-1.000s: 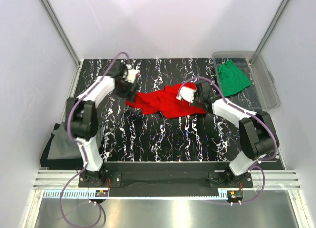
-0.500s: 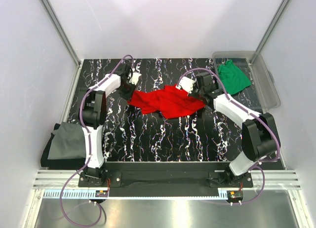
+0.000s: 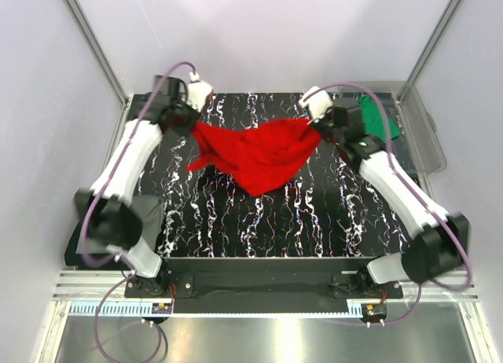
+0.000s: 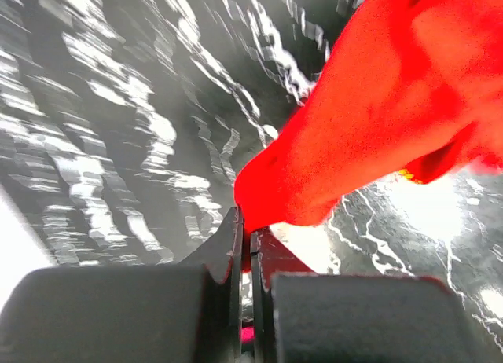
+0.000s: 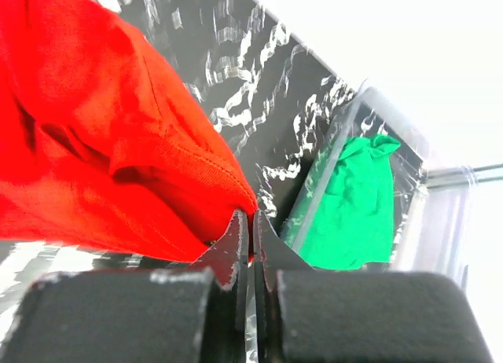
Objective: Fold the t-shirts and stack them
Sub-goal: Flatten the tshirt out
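The bright red t-shirt (image 3: 255, 152) hangs stretched above the black marbled table (image 3: 236, 214), held at both upper corners. My left gripper (image 3: 191, 121) is shut on its left corner; in the left wrist view the red t-shirt (image 4: 369, 119) runs out from the pinched jaws of that gripper (image 4: 248, 236). My right gripper (image 3: 314, 126) is shut on the right corner, and in the right wrist view the red t-shirt (image 5: 102, 143) is clamped in that gripper (image 5: 251, 221). A green t-shirt (image 3: 377, 118) lies in the bin. A dark grey t-shirt (image 3: 110, 225) lies at the table's left edge.
A clear plastic bin (image 3: 424, 143) stands at the back right corner, its wall (image 5: 314, 198) close beside my right fingers in the right wrist view, with the green t-shirt (image 5: 354, 206) inside. White walls with metal posts enclose the table.
My left gripper shut on the red t-shirt's left corner. Both arms then rose and moved apart toward the back, lifting the shirt off the table and spreading it.
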You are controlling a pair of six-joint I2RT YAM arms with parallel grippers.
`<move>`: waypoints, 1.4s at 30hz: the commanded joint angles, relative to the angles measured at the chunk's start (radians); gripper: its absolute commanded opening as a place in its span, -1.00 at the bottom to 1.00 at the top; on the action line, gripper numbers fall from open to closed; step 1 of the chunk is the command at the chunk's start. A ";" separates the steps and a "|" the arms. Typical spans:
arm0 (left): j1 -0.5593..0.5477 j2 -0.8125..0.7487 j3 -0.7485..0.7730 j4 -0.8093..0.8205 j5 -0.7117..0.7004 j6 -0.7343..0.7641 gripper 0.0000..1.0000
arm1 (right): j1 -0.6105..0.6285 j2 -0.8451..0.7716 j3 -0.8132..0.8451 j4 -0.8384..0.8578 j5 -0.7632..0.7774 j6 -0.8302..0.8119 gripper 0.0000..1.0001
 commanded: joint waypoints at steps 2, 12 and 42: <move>0.003 -0.234 -0.020 -0.111 0.065 0.107 -0.95 | -0.005 -0.249 -0.009 -0.119 -0.072 0.242 -1.00; 0.015 -0.184 -0.133 -0.125 -0.124 0.221 -1.00 | -0.011 -0.282 -0.230 -0.054 -0.003 0.207 -1.00; -0.019 0.177 0.041 -0.004 -0.066 -0.097 0.48 | -0.083 0.158 -0.012 -0.064 -0.362 -0.187 0.20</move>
